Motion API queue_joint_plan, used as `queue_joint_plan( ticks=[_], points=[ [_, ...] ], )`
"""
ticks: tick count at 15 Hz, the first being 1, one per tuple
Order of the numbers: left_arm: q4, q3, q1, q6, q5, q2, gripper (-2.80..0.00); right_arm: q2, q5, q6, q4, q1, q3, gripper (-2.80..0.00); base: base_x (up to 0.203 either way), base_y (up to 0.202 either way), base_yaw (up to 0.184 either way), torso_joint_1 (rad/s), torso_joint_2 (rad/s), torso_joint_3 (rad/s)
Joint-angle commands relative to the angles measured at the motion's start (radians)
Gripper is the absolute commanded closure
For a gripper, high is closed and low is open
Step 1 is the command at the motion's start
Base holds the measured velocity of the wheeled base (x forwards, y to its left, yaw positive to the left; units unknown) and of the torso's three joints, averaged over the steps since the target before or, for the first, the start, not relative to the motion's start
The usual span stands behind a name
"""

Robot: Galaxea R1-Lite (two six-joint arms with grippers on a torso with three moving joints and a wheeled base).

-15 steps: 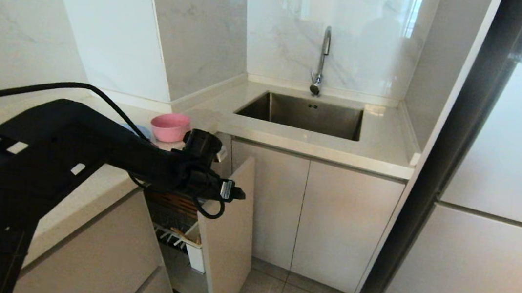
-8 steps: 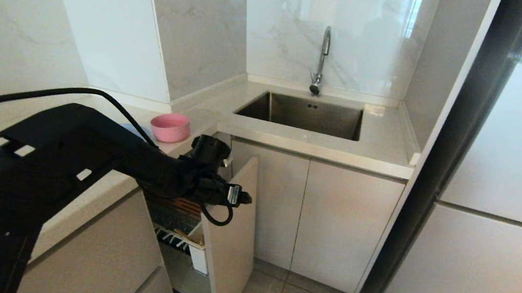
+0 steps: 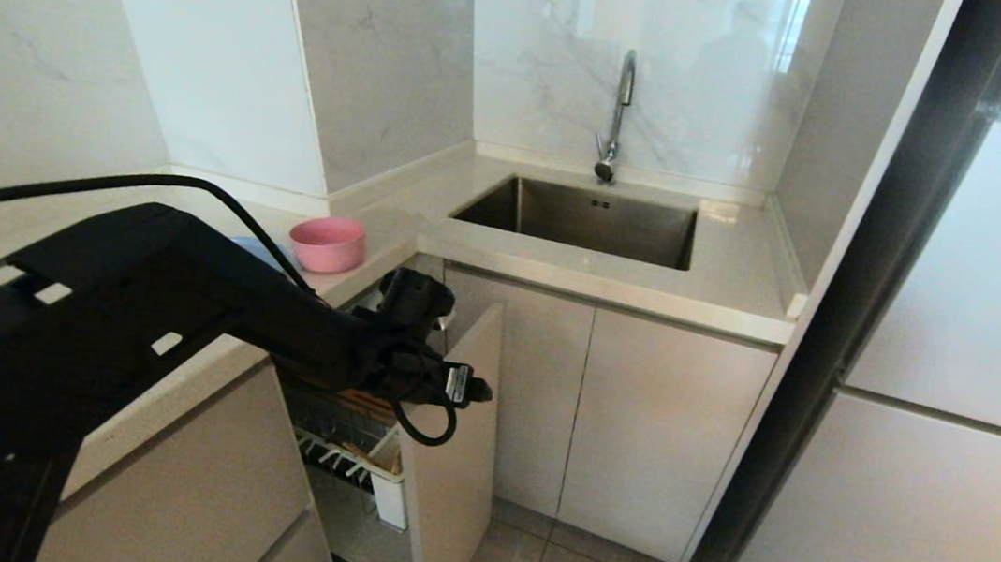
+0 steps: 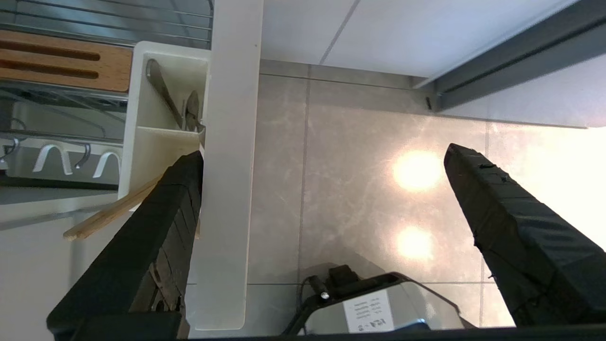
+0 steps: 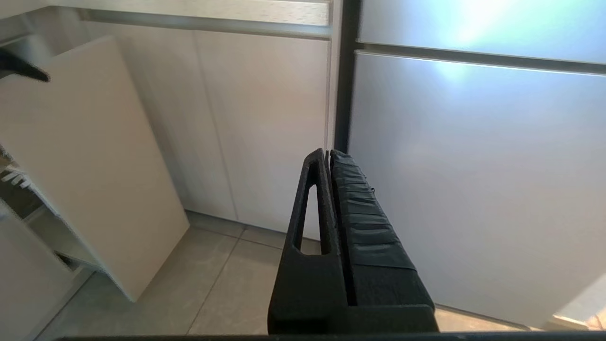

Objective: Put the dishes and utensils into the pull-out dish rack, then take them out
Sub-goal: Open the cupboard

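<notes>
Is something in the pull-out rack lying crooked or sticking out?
Yes. The wooden chopsticks lean slanted and poke out past the edge of the white utensil cup. The metal spoon stands inside it. Otherwise nothing looks odd.

The left arm (image 3: 178,301) reaches forward and to the right from the robot's left side, its wrist bent so the left gripper (image 4: 322,156) points slantwise down with its two black fingers (image 4: 511,227) spread wide and nothing between them. The right gripper (image 5: 329,156) hangs low, its fingers pressed flat together and empty.
</notes>
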Motion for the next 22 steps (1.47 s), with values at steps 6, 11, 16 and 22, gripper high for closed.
queue_joint_plan(
  ticks=[6,11,16,22],
  points=[
    [-0.001,0.008,-0.073,-0.023,-0.002,0.000,-2.80,0.000,0.000,0.000,0.000,0.001,0.008,0.00,0.000,0.000,0.000,0.000,0.00,0.000],
    [-0.002,0.008,-0.128,-0.031,-0.001,0.001,-2.80,0.000,0.000,0.000,0.000,0.001,0.009,0.00,0.000,0.000,0.000,0.000,0.00,0.000],
    [-0.001,0.005,-0.159,-0.046,-0.002,0.004,-2.80,0.000,0.000,0.000,0.000,0.001,0.009,0.00,0.000,0.000,0.000,0.000,0.00,0.000],
    [-0.001,0.002,-0.201,-0.047,-0.002,0.012,-2.80,0.000,0.000,0.000,0.000,0.001,0.008,0.00,0.000,0.000,0.000,0.000,0.00,0.000]
  ],
)
